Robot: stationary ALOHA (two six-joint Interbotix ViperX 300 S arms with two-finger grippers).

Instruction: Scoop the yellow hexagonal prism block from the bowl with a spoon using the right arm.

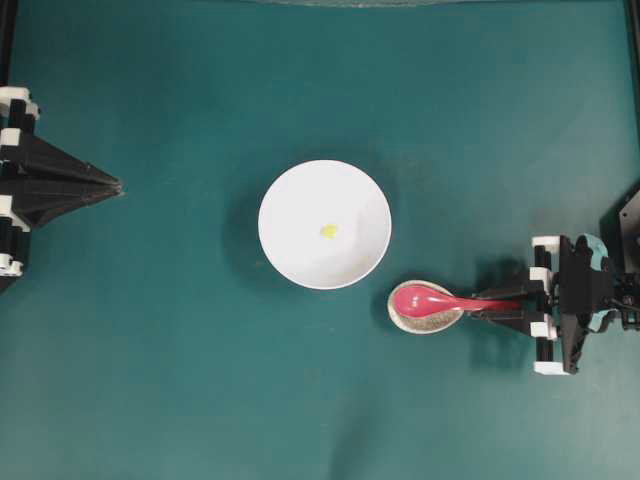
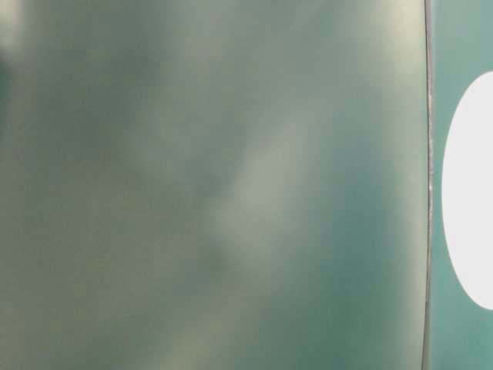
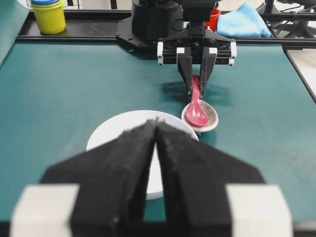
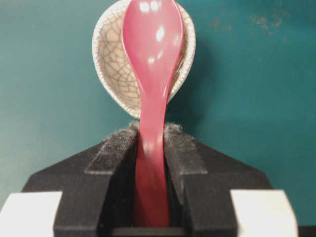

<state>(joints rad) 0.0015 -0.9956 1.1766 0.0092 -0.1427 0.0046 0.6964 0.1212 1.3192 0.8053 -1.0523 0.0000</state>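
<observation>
Jaws: right gripper (image 4: 150, 143) pinches the spoon's handle from both sides; left gripper (image 3: 156, 129) pressed together, idle, well apart from the bowl.

Table (image 1: 180, 380): green mat under everything.

Bowl (image 1: 290, 240): white, round, mid-table; the landmark.

Rest (image 4: 111, 59): speckled beige dish just beside the bowl, on the right arm's side.

Spoon (image 4: 153, 54): pink-red, scoop lying in the rest, handle pointing away from the bowl.

Block (image 1: 328, 231): tiny, yellow, near the bowl's centre.

Progress, judged: spoon gripped, not yet lifted; carrying it to the bowl and scooping remain.
</observation>
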